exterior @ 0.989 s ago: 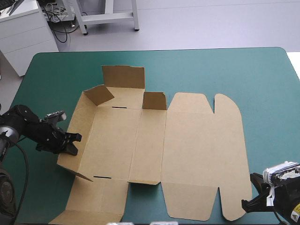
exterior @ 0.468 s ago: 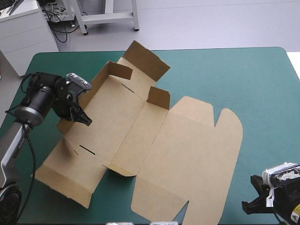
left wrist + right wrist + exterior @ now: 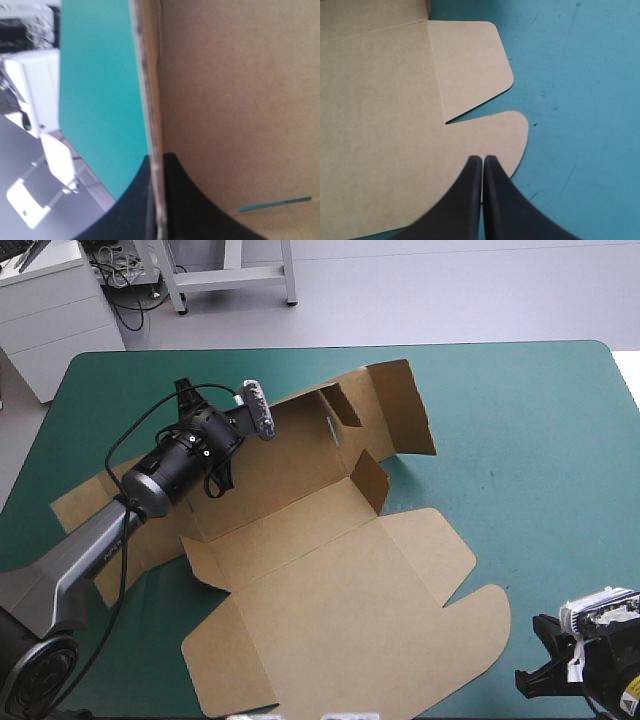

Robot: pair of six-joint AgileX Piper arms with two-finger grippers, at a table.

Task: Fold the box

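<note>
High view. The brown box (image 3: 330, 580), a cut sheet of board, lies turned at a slant over the centre and left of the teal-green cover (image 3: 520, 440). Its large lid panel lies flat in the lower centre of the frame, ending in a rounded tab (image 3: 480, 612) toward the lower right. At upper centre an end panel (image 3: 400, 405) stands raised, and a small flap (image 3: 370, 480) stands upright just below it. The left gripper (image 3: 216, 484) reaches in from the left to the sheet's upper-left part, where its black fingers meet the board. The right gripper (image 3: 530, 680) sits in the lower right corner, just beside the lid's near edge.

Left wrist view. The left gripper (image 3: 157, 161) is clamped on the box (image 3: 240, 100): the two fingers are all but together, with the board's edge running between them. A narrow slot (image 3: 275, 204) shows in the board beside the gripper.

Right wrist view. The right gripper (image 3: 482, 160) is pressed together into one pointed arch and holds nothing. Its tips lie over the rounded tab (image 3: 507, 137), and a second rounded tab (image 3: 470, 65) lies ahead of it.
</note>
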